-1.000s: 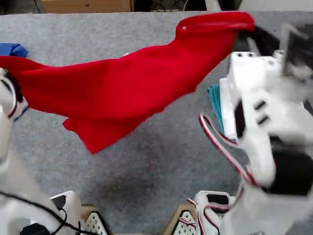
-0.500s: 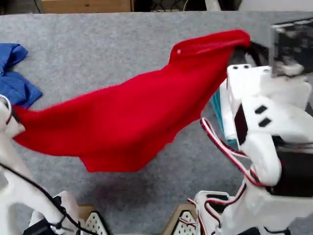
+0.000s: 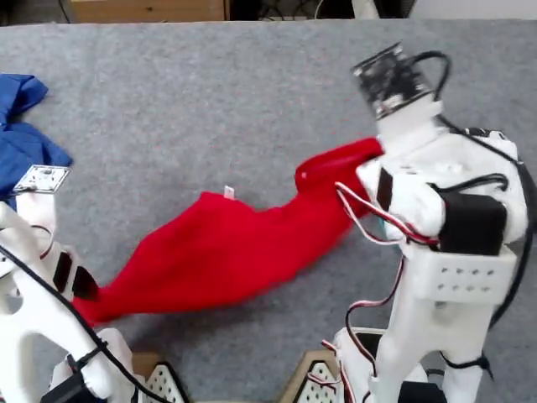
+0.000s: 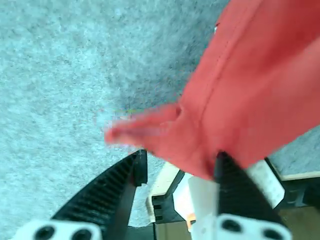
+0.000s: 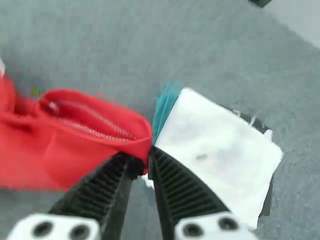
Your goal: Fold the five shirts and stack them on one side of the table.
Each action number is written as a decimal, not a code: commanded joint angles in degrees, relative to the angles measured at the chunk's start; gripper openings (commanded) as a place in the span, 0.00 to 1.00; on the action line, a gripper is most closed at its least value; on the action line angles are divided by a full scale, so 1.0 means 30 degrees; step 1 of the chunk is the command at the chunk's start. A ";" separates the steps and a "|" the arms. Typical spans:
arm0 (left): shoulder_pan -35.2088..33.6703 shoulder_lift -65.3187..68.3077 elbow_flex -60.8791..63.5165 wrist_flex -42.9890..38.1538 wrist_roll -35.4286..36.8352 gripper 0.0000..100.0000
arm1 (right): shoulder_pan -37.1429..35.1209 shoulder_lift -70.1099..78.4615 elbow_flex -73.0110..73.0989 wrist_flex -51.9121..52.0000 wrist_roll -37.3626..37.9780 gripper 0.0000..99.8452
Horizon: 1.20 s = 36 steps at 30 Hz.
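Drop risk: right gripper (image 5: 143, 159) pinches only an edge of the red cloth shirt (image 3: 226, 252) and left gripper (image 4: 180, 157) stands open, so it may slip and bunch.

Table (image 3: 210, 92), covered in grey felt-like cloth. Lying on it: one blue shirt (image 3: 25, 143), crumpled, at 9 o'clock by the edge; one red shirt (image 3: 226, 252), unfolded, stretched from 8 o'clock across the centre toward 3 o'clock. At 3 o'clock, one folded white shirt (image 5: 215, 150) stacked on a folded teal shirt (image 5: 162, 107), just beside the red shirt's collar end.
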 commanded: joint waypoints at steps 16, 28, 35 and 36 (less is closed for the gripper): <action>0.5963 0.3751 -1.2440 0.0264 1.0725 0.28 | 0.2110 -0.2857 1.1033 -0.4571 0.4337 0.01; 0.2154 0.4952 -1.1385 0.0264 1.0725 0.30 | 0.1963 -0.4733 1.4813 -0.7883 0.4337 0.01; 0.4264 0.5158 -1.4725 0.0264 1.4095 0.30 | 0.1963 -0.4703 1.5692 -0.8147 0.3663 0.01; 0.5055 0.5187 -1.5077 0.0264 1.4711 0.30 | 0.1963 -0.4703 1.5839 -0.8147 0.3663 0.01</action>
